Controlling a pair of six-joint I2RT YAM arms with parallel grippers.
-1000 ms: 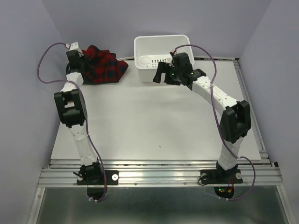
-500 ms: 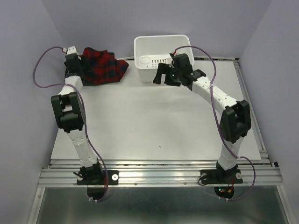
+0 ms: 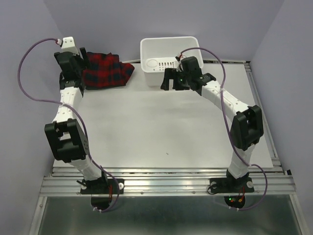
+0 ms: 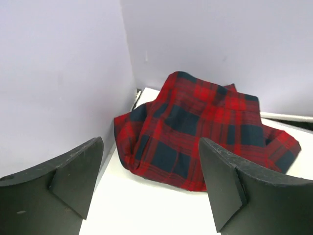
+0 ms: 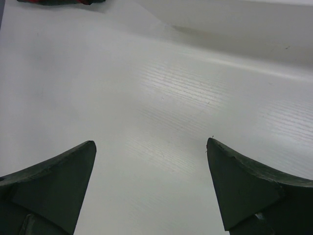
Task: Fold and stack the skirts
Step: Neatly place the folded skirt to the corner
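Top external view: the plaid skirt (image 3: 105,71) lies crumpled in a heap at the upper left of the frame, on the far left corner of the counter (image 3: 156,122), close to the walls. The left claw (image 3: 78,66) hangs just left of it, raised off the counter. In the left wrist view the left claw (image 4: 150,147) has its jaws spread wide with nothing between them, and the skirt (image 4: 195,127) sits beyond the fingertips, apart from them. A white tub (image 3: 156,63) stands at top centre. The right claw (image 3: 172,81) hovers just in front of the tub. In the right wrist view this claw (image 5: 150,143) gapes fully and holds nothing, with only bare counter below.
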